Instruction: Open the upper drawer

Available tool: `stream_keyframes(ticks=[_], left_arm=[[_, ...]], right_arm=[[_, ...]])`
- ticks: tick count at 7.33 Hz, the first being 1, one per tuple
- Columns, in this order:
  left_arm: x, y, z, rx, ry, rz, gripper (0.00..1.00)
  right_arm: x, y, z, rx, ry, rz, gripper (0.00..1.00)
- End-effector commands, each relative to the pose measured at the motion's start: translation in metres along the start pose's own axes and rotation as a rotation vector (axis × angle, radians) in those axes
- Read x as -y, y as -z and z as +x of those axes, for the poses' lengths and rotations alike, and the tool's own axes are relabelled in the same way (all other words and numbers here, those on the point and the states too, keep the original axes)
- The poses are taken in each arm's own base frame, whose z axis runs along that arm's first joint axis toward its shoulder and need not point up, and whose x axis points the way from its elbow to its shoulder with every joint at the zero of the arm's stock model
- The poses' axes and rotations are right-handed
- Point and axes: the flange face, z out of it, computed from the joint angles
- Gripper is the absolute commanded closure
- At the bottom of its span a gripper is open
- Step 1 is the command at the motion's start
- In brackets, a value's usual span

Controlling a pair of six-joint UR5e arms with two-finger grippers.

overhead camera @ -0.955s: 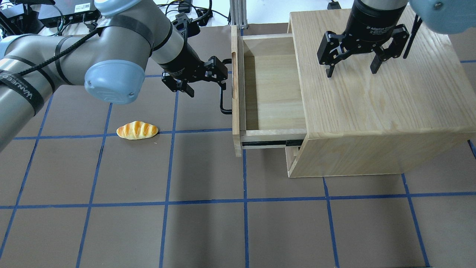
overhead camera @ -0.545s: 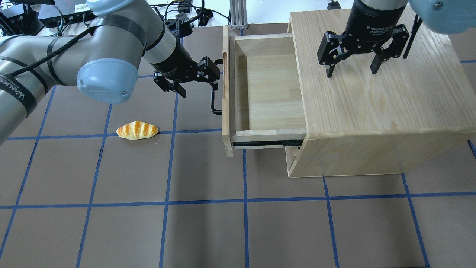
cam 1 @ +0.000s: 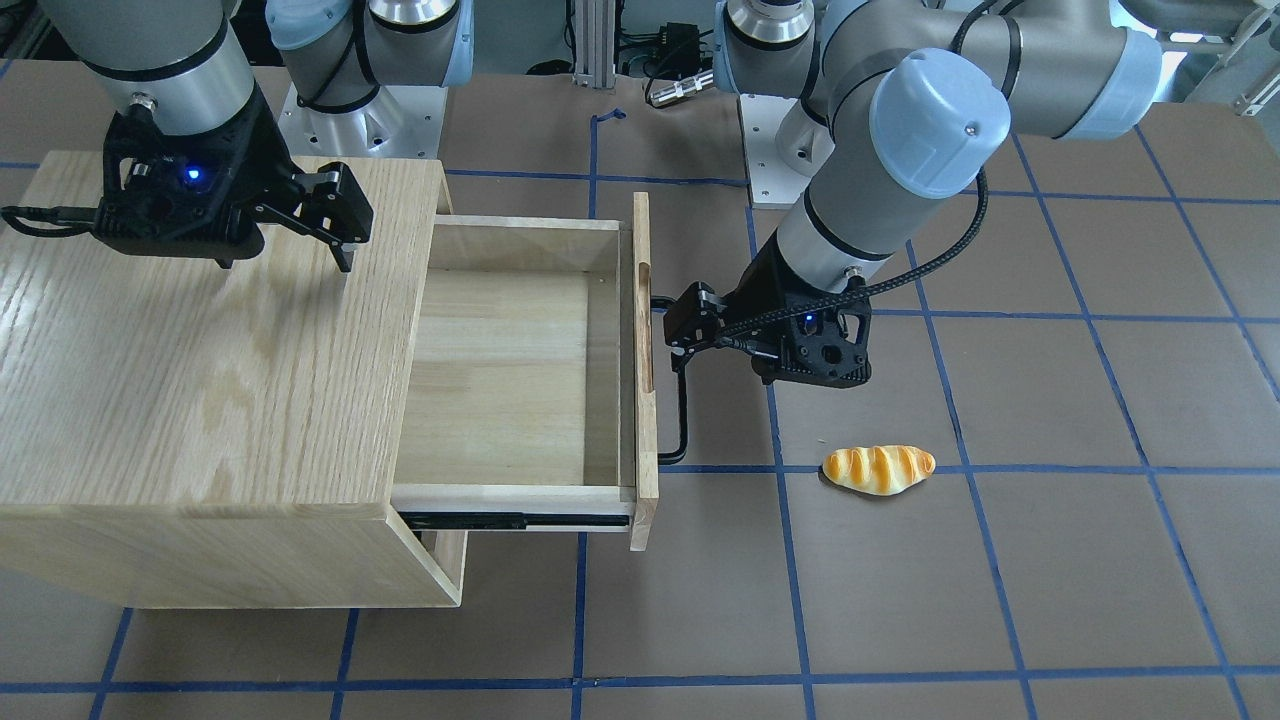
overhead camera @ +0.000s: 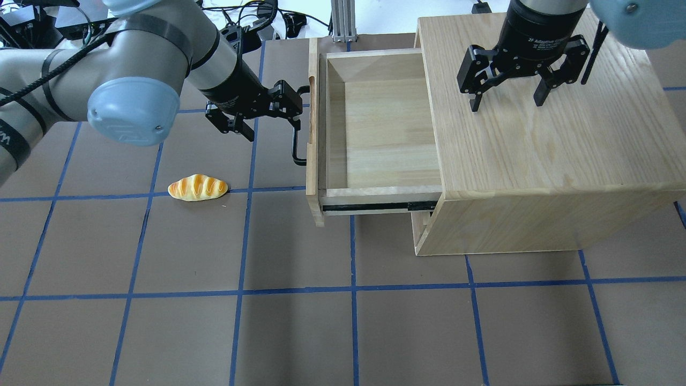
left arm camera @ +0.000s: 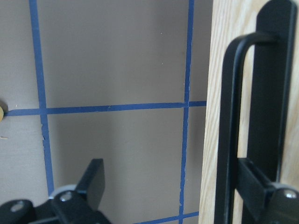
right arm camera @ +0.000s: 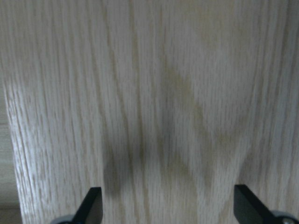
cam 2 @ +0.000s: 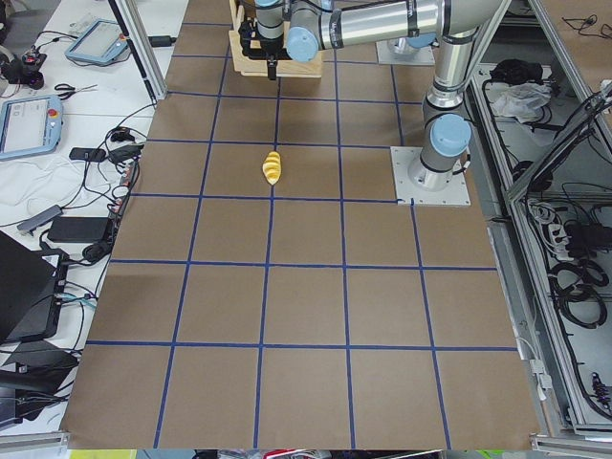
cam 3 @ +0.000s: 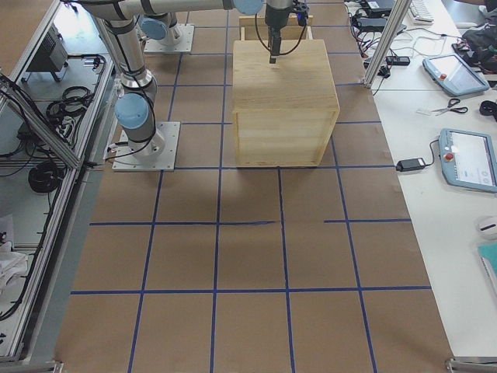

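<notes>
Midway along the bench [overhead camera: 177,332], toward the operators' edge, your left fingers [overhead camera: 284,100] are spread wide, one hooked behind the handle [overhead camera: 294,145], the other free over the bench. They clamp nothing; the hook does the pulling. In the last second the drawer [overhead camera: 386,128] has slid further out of the cabinet [overhead camera: 536,161] toward the bench's left end, and most of its floor now shows. I judge the task nearly done. Your right fingers [overhead camera: 544,88] stay spread wide over the cabinet top, unmoved. The roll [overhead camera: 198,187] lies well apart.
</notes>
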Motion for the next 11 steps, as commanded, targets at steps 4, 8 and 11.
stream_keyframes(ticks=[4, 8, 11], left_arm=[[-0.006, 0.046, -0.031, 0.072, 0.019, -0.013, 0.0], [-0.038, 0.157, -0.063, 0.332, -0.095, -0.014, 0.0], [-0.052, 0.16, -0.041, 0.326, -0.1, 0.006, 0.0]], right_arm=[[0.0, -0.001, 0.001, 0.0, -0.003, -0.001, 0.0], [0.0, 0.0, 0.0, 0.0, -0.001, 0.0, 0.0], [0.0, 0.0, 0.0, 0.0, -0.001, 0.0, 0.0]])
